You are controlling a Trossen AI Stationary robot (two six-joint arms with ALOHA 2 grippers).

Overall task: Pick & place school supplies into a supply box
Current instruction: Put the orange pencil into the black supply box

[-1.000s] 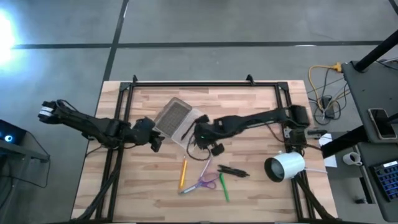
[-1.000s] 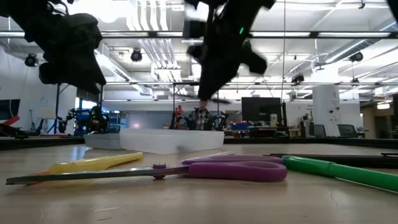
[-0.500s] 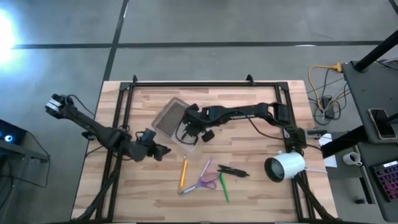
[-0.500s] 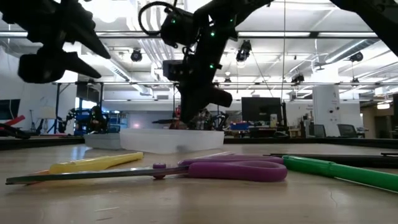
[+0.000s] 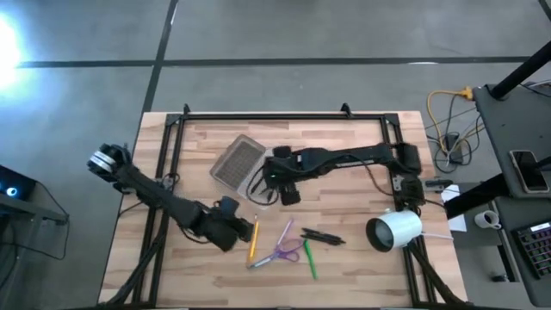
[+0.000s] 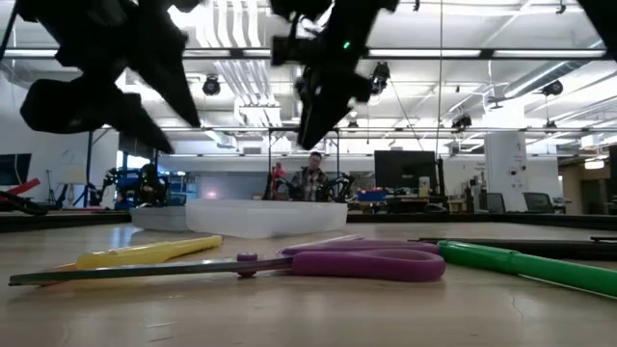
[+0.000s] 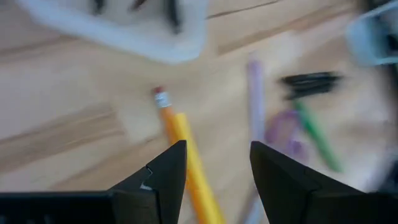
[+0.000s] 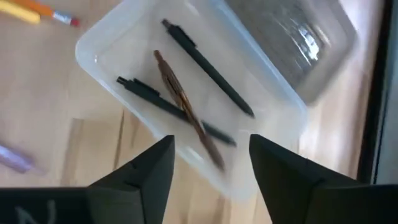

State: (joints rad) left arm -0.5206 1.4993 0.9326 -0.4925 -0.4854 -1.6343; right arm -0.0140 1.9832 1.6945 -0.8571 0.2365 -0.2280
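The left tool (image 5: 244, 226) is low over the wooden surface (image 5: 362, 258), right next to the yellow pencil (image 5: 254, 239). Its two fingers are spread apart and hold nothing. In the left wrist view the pencil (image 7: 186, 155) runs up between the two dark fingers (image 7: 166, 174), with its pink eraser end pointing toward the supply box (image 7: 124, 28).

The right tool (image 5: 287, 191) hangs above the near edge of the supply box (image 5: 244, 166). Its fingers are spread apart too, and they are empty. In the right wrist view you look down into the clear half of the box (image 8: 205, 106). Two black pens (image 8: 208, 68) and one thin brownish stick lie inside it, crossing each other. The ribbed grey half (image 8: 298, 43) sits right beside the clear half.

The other school supplies are on the surface, near the front. The purple-handled scissors (image 5: 280, 252) lie just beside the yellow pencil. A green marker (image 5: 309, 260) lies close to the scissors, and a black pen (image 5: 323, 235) is just beside the marker. In the low view the scissors (image 6: 289, 263) lie flat in front, with the yellow pencil (image 6: 145, 253) behind them and the green marker (image 6: 525, 267) off to one side.

A white cylinder (image 5: 394, 231) sits at the right edge of the surface, well apart from the box.
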